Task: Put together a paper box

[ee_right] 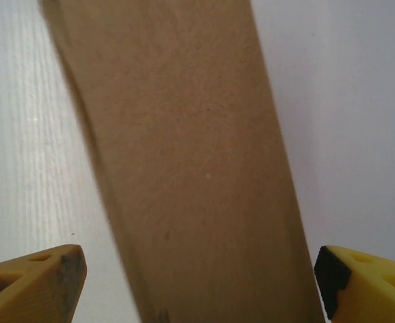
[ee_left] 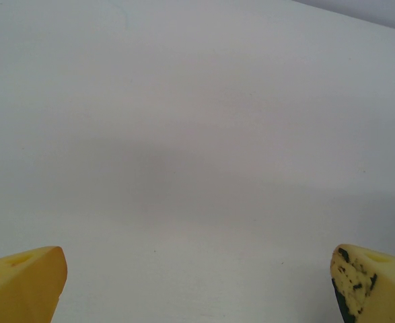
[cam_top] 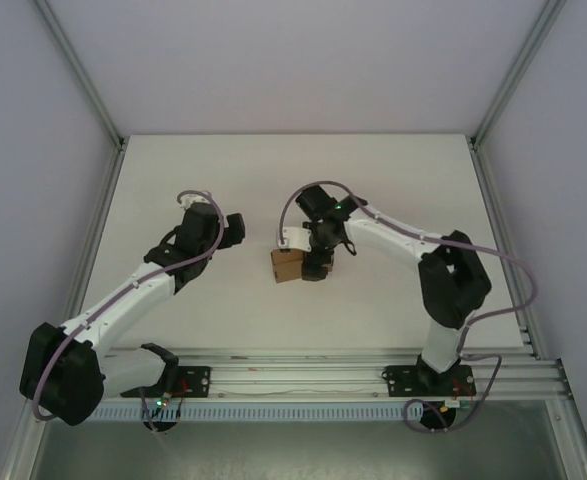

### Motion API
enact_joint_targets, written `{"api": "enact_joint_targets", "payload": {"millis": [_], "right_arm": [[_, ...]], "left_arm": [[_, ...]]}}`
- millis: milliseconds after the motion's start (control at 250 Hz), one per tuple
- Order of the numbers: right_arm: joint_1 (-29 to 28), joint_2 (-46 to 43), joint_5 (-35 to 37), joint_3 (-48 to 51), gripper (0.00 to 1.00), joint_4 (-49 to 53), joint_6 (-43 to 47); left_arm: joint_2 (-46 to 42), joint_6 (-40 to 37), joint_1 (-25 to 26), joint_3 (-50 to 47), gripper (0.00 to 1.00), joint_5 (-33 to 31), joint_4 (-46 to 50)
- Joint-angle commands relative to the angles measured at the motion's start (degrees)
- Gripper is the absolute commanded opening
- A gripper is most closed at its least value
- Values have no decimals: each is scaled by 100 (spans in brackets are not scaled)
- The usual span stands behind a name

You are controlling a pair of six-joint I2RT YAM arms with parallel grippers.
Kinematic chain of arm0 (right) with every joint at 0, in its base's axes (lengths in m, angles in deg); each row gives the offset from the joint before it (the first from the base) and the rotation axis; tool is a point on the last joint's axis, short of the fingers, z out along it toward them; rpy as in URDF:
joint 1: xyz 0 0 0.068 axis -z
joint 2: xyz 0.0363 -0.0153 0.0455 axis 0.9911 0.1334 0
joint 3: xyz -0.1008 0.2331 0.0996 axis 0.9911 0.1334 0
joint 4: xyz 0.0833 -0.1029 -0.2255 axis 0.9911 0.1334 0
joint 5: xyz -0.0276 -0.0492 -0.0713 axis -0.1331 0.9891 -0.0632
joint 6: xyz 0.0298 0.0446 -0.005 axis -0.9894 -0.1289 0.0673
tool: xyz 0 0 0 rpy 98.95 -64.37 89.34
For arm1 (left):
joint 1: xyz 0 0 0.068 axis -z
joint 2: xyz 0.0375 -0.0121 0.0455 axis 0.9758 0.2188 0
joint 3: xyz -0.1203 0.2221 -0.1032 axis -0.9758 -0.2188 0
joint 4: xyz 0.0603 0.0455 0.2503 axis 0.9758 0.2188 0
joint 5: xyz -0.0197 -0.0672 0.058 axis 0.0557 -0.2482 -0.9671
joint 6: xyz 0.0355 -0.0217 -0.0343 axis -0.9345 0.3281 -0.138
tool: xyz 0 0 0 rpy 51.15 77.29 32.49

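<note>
**Q:** What is shown from above?

**A:** A white table [cam_top: 393, 180] is shown, enclosed by pale walls. Two white-and-black arms are mounted on a rail along the bottom edge of the frame. The paper box [cam_top: 285, 265], a small brown cardboard block, is found just left of the frame's centre, resting on the table.

**Q:** How is the right claw placed?

**A:** The right claw [cam_top: 315, 266] is set over the box's right part, near the centre of the frame. In the right wrist view the cardboard is seen as a broad tilted band running from top edge to bottom edge, between two yellow fingertips [ee_right: 32, 282] in the lower corners. A strip of white table is left visible between the lower-left fingertip and the cardboard, so the claw is judged open, not clamped. The lower-right fingertip is seen just beside the cardboard's edge; contact cannot be told.

**Q:** And the left claw?

**A:** The left claw [cam_top: 235, 230] is held left of centre, apart from the box. In the left wrist view its yellow fingertips [ee_left: 22, 286] are seen in the two lower corners, spread wide, with bare table between them.
</note>
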Motion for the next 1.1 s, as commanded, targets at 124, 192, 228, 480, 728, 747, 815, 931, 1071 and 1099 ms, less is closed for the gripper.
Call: {"api": "enact_joint_targets", "payload": {"millis": [124, 192, 228, 480, 728, 747, 815, 931, 1071, 1099], "right_arm": [[-155, -233, 924, 367, 51, -848, -278], [-194, -485, 1293, 696, 39, -1419, -511], [-225, -618, 1552, 894, 40, -1721, -548], [-440, -1050, 2613, 1986, 47, -3007, -434], [-1058, -1502, 2686, 2657, 86, -2713, -675], [-1087, -1557, 2674, 2664, 88, -2589, -732], [-1203, -1761, 2700, 2712, 94, -2369, -991], [-1275, -2307, 2412, 2922, 100, -2185, -1429], [-1155, -3360, 2343, 3444, 100, -2802, -2050], [-1034, -3573, 2397, 3517, 100, -2990, -2345]], "left_arm": [[-58, -151, -60, -84, 100, -55, 121], [-118, -136, -69, -97, 100, -175, 165], [-160, -140, -66, -102, 100, -229, 175], [-324, -49, -78, -245, 100, -665, 148], [-334, -146, -85, -268, 100, -991, 232], [-347, -149, -80, -288, 100, -1024, 221], [-397, -236, -105, -290, 100, -1071, 194], [-490, -366, -141, -318, 100, -1423, 83], [-581, -822, -390, -643, 100, -2256, -621], [-582, -961, -467, -730, 100, -2372, -836]]}}
